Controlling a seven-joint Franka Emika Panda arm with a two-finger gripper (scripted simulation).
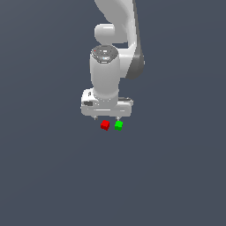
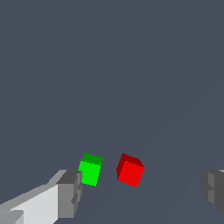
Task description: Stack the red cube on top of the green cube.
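The red cube (image 1: 104, 125) and the green cube (image 1: 118, 126) lie side by side on the dark grey floor, a small gap between them, the red one toward the exterior view's left. My white gripper (image 1: 107, 118) hangs just above and behind them, open and empty. In the wrist view the red cube (image 2: 130, 170) sits between my two spread fingertips, and the green cube (image 2: 90, 169) lies close beside one grey fingertip (image 2: 70, 192). The other fingertip (image 2: 213, 190) stands far from both cubes. My gripper (image 2: 142, 192) holds nothing.
The white arm (image 1: 115, 48) rises behind the cubes toward the top of the exterior view. The plain dark grey floor (image 1: 53, 176) spreads all around.
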